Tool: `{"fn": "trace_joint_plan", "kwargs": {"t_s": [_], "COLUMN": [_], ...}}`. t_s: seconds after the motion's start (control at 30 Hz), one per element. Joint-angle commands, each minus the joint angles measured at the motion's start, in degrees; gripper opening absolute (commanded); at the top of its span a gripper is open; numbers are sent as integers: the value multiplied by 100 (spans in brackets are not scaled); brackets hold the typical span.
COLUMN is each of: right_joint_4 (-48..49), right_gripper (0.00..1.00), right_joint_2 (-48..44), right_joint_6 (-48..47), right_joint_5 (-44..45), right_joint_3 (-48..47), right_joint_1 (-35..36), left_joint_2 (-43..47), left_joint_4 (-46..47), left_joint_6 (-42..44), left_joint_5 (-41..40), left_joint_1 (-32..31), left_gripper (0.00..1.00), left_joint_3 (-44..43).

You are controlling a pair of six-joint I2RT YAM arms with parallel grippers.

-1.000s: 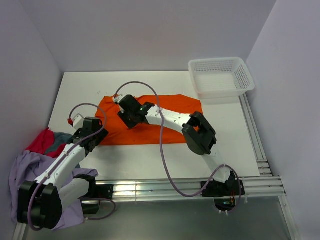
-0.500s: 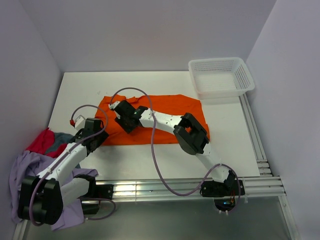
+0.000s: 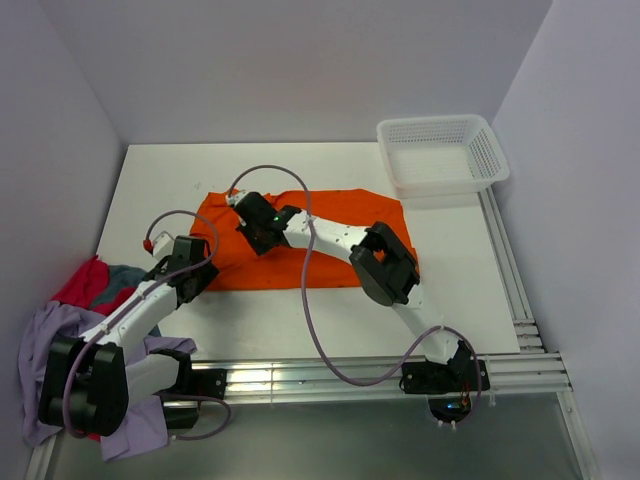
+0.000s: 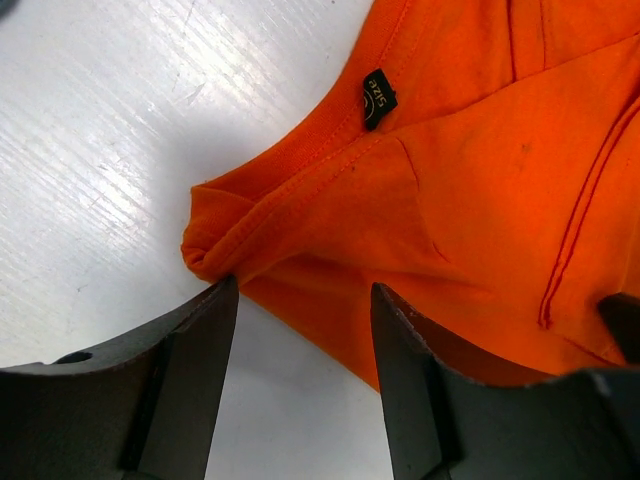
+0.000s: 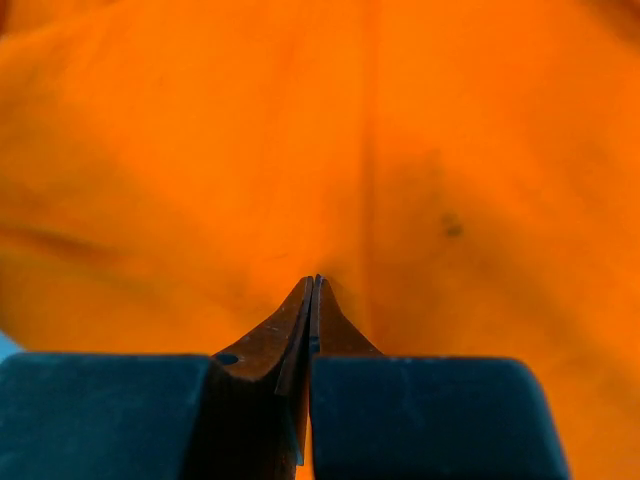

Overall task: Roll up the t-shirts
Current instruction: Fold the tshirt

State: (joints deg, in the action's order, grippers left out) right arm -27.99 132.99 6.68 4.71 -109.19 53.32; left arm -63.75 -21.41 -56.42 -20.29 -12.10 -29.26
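A bright orange t-shirt (image 3: 335, 212) lies spread flat on the white table (image 3: 160, 180). My right gripper (image 3: 254, 230) is shut, with its tips pressed down on the left part of the shirt. The right wrist view shows the closed tips (image 5: 315, 282) against orange fabric (image 5: 200, 150), with nothing seen between them. My left gripper (image 3: 204, 274) is open at the shirt's near-left corner. In the left wrist view the open gripper (image 4: 303, 288) straddles the shirt's near hem, beside a bunched corner (image 4: 205, 245) and a black size tag (image 4: 378, 98).
A pile of lavender (image 3: 45, 340), red (image 3: 85, 285) and grey-teal (image 3: 125, 275) shirts hangs off the table's left edge by the left arm's base. A white mesh basket (image 3: 440, 155) stands at the back right. Metal rails (image 3: 330, 378) run along the near edge.
My right gripper slid left over the orange shirt, then came back slightly right and farther. The left gripper edged a little toward the shirt's corner.
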Motion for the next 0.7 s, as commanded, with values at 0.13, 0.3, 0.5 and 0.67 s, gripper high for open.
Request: {"fn": "trace_joint_plan", "kwargs": {"t_s": [0.13, 0.3, 0.5, 0.67], "right_joint_4": [285, 487, 698, 637], "right_gripper": [15, 26, 28, 30], "right_joint_2": [-388, -519, -704, -529], "right_joint_6": [-34, -140, -114, -140], "right_joint_5": [-445, -919, -1191, -1016], "right_joint_3": [-112, 257, 521, 477], "right_joint_1": [-226, -120, -50, 64], "left_joint_2": [-138, -375, -841, -912], "left_joint_4": [277, 269, 304, 199], "left_joint_6": [70, 9, -158, -229], "left_joint_5": [43, 17, 201, 105], "left_joint_1": [-12, -12, 23, 23], "left_gripper": [61, 60, 52, 41], "left_joint_3": [7, -10, -37, -80]}}
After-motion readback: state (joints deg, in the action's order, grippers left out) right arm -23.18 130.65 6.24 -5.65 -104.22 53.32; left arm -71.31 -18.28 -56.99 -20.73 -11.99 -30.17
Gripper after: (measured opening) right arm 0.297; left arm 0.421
